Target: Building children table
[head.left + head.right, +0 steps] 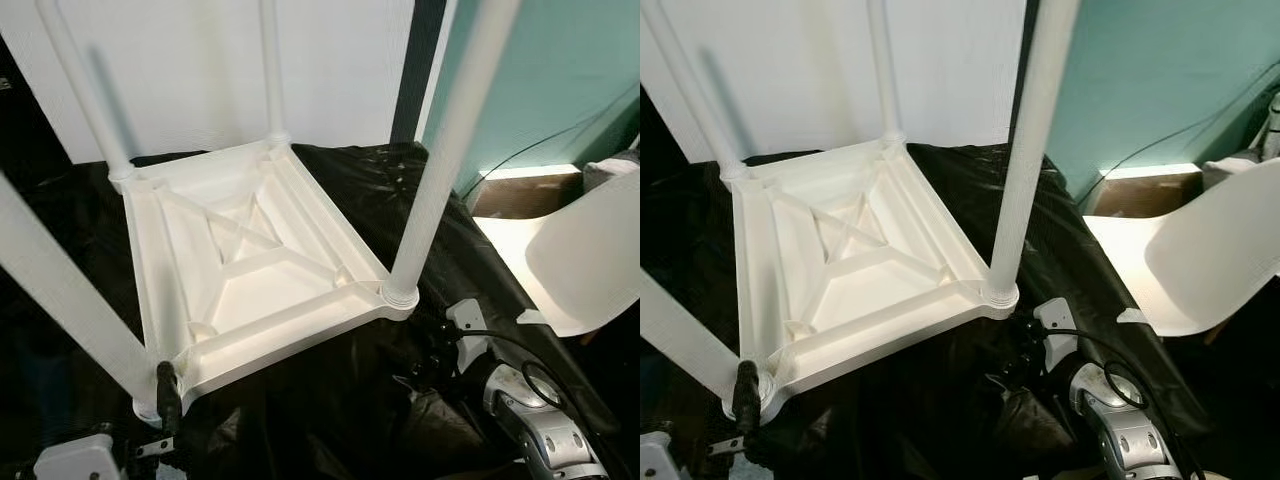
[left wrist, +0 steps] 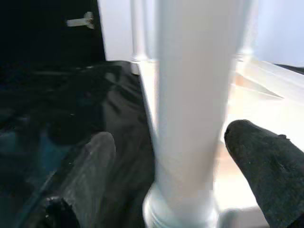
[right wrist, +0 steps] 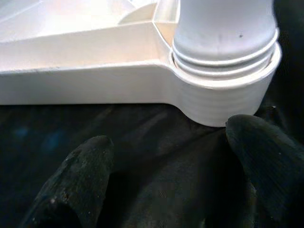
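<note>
The white tabletop (image 1: 250,270) lies upside down on black sheeting (image 1: 380,190), all four legs (image 1: 440,150) seemingly seated. The left end effector (image 2: 166,156) straddles the near-left leg, fingers open; the right end effector (image 3: 166,175) waits open by the near-right socket. Only flipping seems left.

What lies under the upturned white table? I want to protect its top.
The table rests on black plastic sheeting spread around it. Whatever supports the sheeting is covered.

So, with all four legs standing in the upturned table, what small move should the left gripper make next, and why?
Probably close the left gripper on the near-left leg. Its fingers already stand open on either side of that leg, just above the socket, while the right gripper lies open beside the near-right corner socket, holding nothing.
</note>
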Motion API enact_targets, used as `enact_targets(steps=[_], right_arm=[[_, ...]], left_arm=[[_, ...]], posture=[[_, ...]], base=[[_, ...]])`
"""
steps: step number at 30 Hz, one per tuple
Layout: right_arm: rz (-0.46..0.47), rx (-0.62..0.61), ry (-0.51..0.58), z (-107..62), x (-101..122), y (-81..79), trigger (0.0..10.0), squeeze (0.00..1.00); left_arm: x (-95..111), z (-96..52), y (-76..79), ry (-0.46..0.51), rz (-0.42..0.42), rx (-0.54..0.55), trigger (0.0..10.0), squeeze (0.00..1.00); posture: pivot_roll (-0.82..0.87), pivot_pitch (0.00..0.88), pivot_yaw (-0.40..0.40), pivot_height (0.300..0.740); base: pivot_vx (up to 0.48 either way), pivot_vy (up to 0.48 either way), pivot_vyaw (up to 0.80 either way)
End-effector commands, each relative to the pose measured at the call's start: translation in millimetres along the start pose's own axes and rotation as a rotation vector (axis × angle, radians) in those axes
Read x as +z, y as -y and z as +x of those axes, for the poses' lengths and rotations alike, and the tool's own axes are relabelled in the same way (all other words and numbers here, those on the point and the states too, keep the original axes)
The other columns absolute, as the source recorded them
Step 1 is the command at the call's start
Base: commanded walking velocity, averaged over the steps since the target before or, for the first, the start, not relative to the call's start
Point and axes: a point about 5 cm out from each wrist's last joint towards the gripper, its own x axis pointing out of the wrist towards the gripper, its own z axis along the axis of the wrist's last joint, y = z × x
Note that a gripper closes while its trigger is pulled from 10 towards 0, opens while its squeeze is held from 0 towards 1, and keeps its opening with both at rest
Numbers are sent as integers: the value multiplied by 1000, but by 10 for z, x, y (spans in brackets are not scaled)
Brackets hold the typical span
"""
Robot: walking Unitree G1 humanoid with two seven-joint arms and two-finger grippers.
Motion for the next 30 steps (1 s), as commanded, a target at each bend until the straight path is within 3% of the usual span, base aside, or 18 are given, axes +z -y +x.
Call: enact_targets(steps=[1,5,7,21,22,23,24,27,29,30], right_arm=[[-30,3,-4,35,-1,13,10000,0],[-37,6,7,77,11,7,10000,0],[-50,8,19,116,33,7,10000,0],[-146,48,48,223,172,-66,10000,0],[-154,48,52,236,191,-63,10000,0],[-160,49,54,245,204,-62,10000,0],[-165,50,58,255,218,-66,10000,0],[-167,51,60,261,225,-69,10000,0],[-173,54,62,266,236,-78,10000,0],[-180,58,65,268,246,-89,10000,0]], left_arm=[[-51,62,-18,-9,-60,151,10000,498],[-87,224,57,6,-72,124,10000,494],[-105,401,115,19,-80,118,10000,494],[-91,728,299,48,-120,96,9686,482],[-87,759,304,50,-124,94,5725,475],[-84,779,307,51,-127,92,5725,475],[-83,802,318,49,-126,83,2314,467],[-83,814,326,48,-125,76,2314,467],[-87,821,344,42,-125,59,2824,412],[-100,819,371,30,-126,38,10000,204]], posture=[[253,0,-23,740],[243,0,-20,740],[234,0,-17,740],[221,0,-15,740],[209,0,-15,740],[209,0,-15,740],[209,0,-15,740],[209,0,-15,740],[205,0,-10,740],[204,0,-7,740]], base=[[0,0,0],[0,0,0],[0,0,0],[0,0,0],[0,0,0],[0,0,0],[0,0,0],[0,0,0],[0,0,0],[0,0,0]])
